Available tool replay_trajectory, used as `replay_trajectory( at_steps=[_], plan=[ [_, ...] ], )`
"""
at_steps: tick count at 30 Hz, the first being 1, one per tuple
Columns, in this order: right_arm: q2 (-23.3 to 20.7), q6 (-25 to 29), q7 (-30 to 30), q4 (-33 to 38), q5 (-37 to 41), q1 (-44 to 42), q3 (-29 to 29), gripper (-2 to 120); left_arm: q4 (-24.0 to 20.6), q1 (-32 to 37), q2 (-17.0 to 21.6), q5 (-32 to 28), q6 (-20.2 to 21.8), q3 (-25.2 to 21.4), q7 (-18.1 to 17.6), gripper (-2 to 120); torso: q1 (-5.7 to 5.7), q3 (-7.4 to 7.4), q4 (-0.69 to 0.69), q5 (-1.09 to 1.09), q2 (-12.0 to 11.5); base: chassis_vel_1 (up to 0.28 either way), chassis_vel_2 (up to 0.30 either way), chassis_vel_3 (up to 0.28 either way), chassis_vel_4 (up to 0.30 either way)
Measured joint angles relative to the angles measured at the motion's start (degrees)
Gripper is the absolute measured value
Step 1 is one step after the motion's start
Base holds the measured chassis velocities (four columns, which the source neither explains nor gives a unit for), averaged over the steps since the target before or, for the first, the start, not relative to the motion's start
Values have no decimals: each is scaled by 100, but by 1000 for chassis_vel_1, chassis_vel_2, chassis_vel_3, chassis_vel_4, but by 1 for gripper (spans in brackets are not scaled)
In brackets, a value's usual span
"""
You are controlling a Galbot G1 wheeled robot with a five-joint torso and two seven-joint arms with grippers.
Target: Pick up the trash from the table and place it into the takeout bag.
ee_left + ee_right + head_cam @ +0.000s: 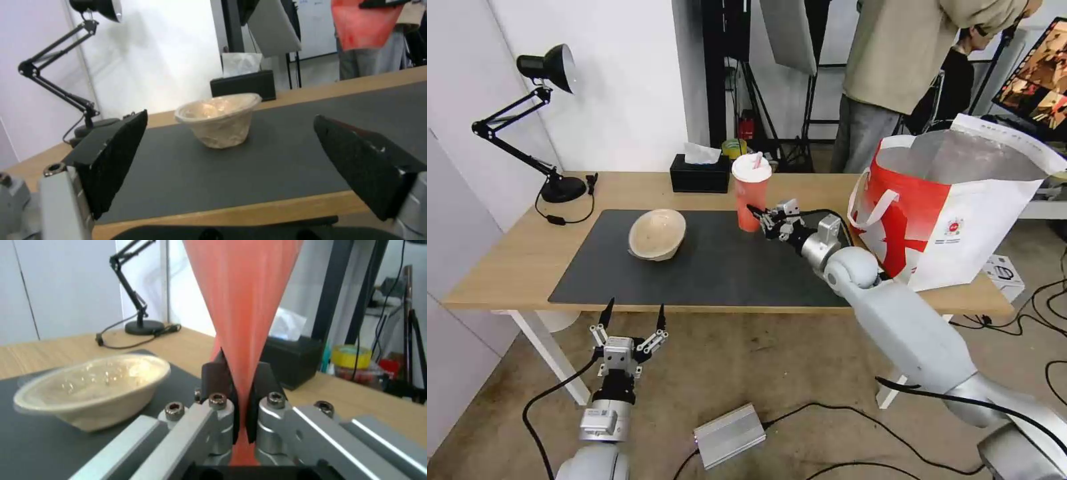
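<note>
The right gripper pinches the cup in the air above the mat, jaws nearly closed. Lift it upright, gently, toward the bag. The left gripper hangs open in front of the table.

The right gripper was clamped at full reach, while the left gripper hung low, fingers spread.

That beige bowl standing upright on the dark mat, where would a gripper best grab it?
Probably by the rim. The beige bowl stands upright on the mat, its opening facing up, so the thin raised edge offers a lip for one finger inside and one outside. The open left gripper, low before the table, could come from the near side.
</note>
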Motion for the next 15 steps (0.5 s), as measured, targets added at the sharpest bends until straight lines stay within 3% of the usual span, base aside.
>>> replay_trajectory(
  at_steps=[15],
  plan=[
    [-489, -188, 217, 646, 438, 481, -38, 2, -85, -80, 39, -65, 35, -21, 6, 100, 0, 0, 0, 0, 0, 0, 0, 0, 0]
  ],
)
